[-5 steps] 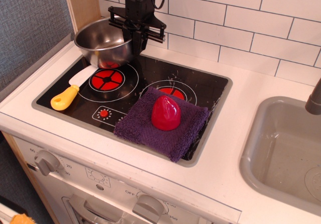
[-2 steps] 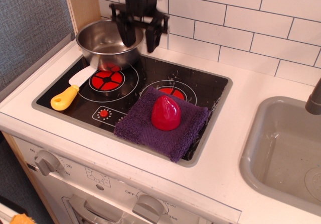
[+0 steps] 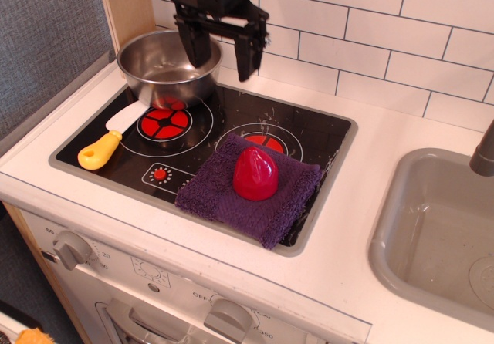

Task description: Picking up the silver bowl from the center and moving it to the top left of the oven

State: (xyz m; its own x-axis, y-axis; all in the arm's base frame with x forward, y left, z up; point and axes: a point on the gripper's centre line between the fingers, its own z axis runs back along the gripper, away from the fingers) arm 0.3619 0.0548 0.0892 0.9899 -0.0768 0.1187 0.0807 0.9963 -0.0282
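The round shiny stainless-steel bowl rests at the ten o'clock corner of the white toy oven's black cooktop. The black gripper hangs spread wide, empty, at its three o'clock rim.

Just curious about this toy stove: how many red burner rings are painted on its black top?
2. One burner sits at the left, in front of the silver bowl, mostly in view. The other is at the middle, partly covered by the purple cloth. The cloth may hide more.

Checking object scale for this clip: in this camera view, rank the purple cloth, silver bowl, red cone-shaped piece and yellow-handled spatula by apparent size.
1. purple cloth
2. silver bowl
3. yellow-handled spatula
4. red cone-shaped piece

The last two look close, so their order is unsure.
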